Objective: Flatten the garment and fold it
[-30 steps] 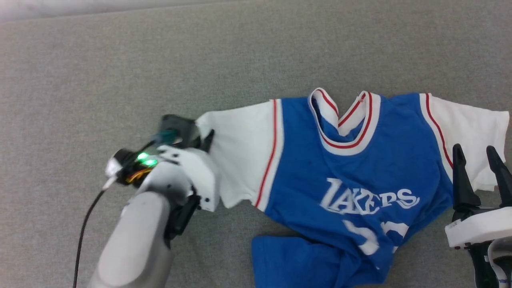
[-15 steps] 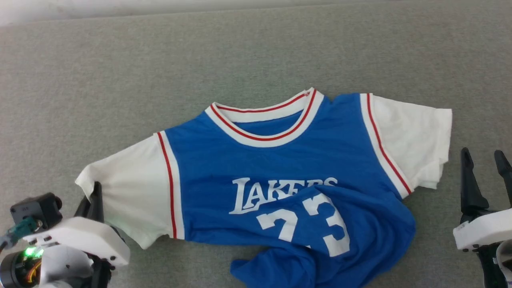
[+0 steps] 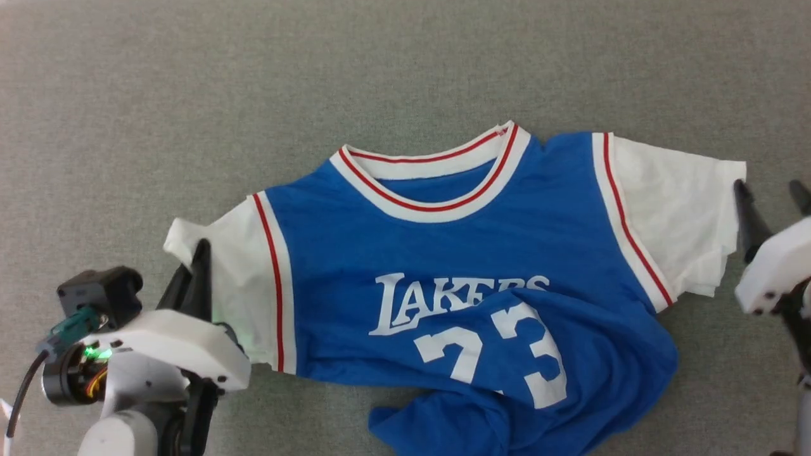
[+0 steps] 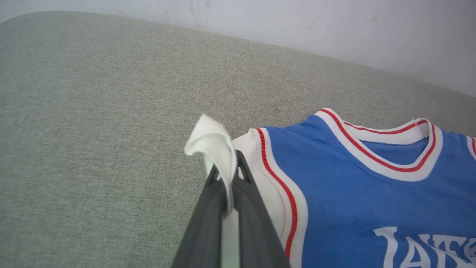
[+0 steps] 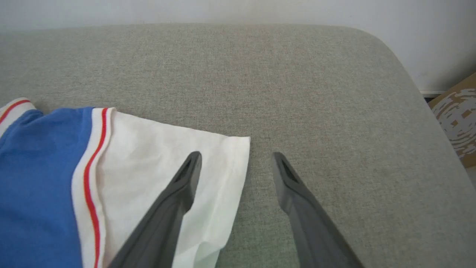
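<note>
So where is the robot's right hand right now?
In the head view the right gripper is at the right edge, open, beside the white sleeve of the shirt, one finger over the sleeve's edge, the other over the grey cushion.

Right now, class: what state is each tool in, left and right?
Left tool: shut on the garment, pinching a white sleeve.
Right tool: open, holding nothing, poised at the other sleeve edge.

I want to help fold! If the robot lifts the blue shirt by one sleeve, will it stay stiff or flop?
The shirt would probably flop: its sleeve droops over the shut left pincer. It may bunch when pushed, as its hem lies rumpled.
</note>
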Available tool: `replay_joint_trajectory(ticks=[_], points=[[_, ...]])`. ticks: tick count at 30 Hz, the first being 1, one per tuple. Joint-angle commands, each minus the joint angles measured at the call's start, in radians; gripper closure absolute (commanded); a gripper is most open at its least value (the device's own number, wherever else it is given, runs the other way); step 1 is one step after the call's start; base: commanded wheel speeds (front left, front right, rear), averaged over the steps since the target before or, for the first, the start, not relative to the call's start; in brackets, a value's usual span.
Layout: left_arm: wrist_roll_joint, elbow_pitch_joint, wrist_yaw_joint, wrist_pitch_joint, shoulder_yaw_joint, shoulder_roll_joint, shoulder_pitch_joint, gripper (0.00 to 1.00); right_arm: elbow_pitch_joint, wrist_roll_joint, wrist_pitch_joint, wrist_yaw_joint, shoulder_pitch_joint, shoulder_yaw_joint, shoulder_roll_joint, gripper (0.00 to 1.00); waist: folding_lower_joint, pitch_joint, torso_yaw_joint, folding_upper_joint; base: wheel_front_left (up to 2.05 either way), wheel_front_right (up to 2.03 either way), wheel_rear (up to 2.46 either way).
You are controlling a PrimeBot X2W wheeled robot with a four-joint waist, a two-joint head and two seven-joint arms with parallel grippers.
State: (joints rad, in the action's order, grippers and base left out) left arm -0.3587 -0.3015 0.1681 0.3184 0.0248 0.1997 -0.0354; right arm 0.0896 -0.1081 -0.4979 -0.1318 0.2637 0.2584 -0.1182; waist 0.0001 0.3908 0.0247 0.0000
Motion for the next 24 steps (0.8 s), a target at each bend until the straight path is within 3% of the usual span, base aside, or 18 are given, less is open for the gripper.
replay_joint_trajectory(ticks=[1, 6, 13, 14, 15, 16, 24], points=[[0.009, -0.004, -0.004, 0.001, 0.004, 0.003, -0.019, 1.00, -0.013, 0.003, -0.021, 0.001, 0.026, 0.003, -0.010, 0.00, -0.0001, 0.022, 0.004, 0.0000, 0.00, 0.00, 0.00], [0.014, -0.004, -0.007, -0.001, 0.026, -0.003, -0.043, 1.00, -0.086, 0.010, -0.142, 0.001, 0.088, 0.021, -0.043, 0.00, -0.0001, 0.051, 0.022, 0.0000, 0.00, 0.00, 0.00], [0.014, 0.010, -0.011, -0.003, 0.045, -0.007, -0.055, 1.00, -0.188, -0.005, -0.156, 0.001, 0.122, 0.015, -0.048, 0.00, -0.0001, 0.070, 0.051, 0.0000, 0.00, 0.00, 0.00], [0.014, 0.012, -0.011, -0.003, 0.046, -0.007, -0.055, 1.00, -0.203, -0.015, -0.163, 0.001, 0.123, 0.015, -0.041, 0.12, -0.0001, 0.070, 0.053, 0.0000, 0.00, 0.00, 0.00], [0.013, 0.013, -0.011, -0.003, 0.047, -0.008, -0.055, 1.00, -0.218, -0.025, -0.172, 0.001, 0.125, 0.017, -0.033, 0.69, -0.0001, 0.070, 0.054, 0.0000, 0.00, 0.00, 0.00], [0.013, 0.015, -0.010, -0.003, 0.048, -0.008, -0.054, 1.00, -0.231, -0.033, -0.185, 0.001, 0.125, 0.016, -0.030, 1.00, -0.0001, 0.069, 0.056, 0.0000, 0.00, 0.00, 0.00], [0.004, 0.046, -0.019, -0.018, 0.053, -0.006, -0.058, 1.00, -0.243, -0.039, -0.131, 0.001, 0.136, 0.024, -0.037, 1.00, -0.0001, 0.029, 0.045, 0.0000, 0.00, 0.00, 0.00]])
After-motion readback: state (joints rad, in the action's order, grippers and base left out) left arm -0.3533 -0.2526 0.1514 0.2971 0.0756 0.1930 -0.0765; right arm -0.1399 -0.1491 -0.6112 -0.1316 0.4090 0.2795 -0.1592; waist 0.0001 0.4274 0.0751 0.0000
